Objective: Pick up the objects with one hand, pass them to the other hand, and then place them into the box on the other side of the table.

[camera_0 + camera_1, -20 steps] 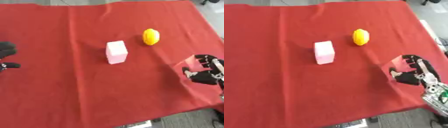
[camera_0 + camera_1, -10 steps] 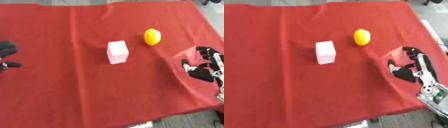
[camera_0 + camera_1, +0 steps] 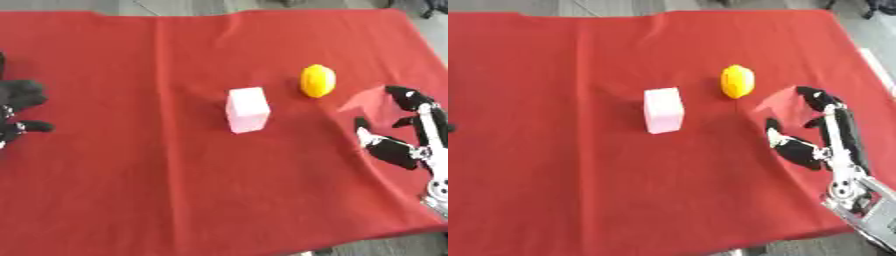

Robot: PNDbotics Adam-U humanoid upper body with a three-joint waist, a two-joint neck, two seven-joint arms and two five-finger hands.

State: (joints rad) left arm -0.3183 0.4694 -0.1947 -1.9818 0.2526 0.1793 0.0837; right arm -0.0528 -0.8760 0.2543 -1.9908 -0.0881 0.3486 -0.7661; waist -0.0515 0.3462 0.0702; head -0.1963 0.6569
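Observation:
A pale pink block [image 3: 248, 109] stands upright near the middle of the red cloth [image 3: 157, 170]. A yellow lemon-shaped object [image 3: 318, 80] lies to its right and a little farther back. My right hand [image 3: 826, 134] is on the right side of the cloth, open, with its fingers spread and pointing toward the yellow object; it is closing on a raised fold of the cloth and stays a short gap away from the yellow object. My left hand [image 3: 17, 112] shows at the left edge, fingers curled loosely, holding nothing.
The red cloth covers the whole table and bunches up in a fold [image 3: 780, 102] just under my right hand. The near edge of the table [image 3: 350, 245] runs along the bottom right. No box shows in either view.
My right hand has slid forward and slightly left toward the yellow object. The view has also shifted a little. The left hand stays in place.

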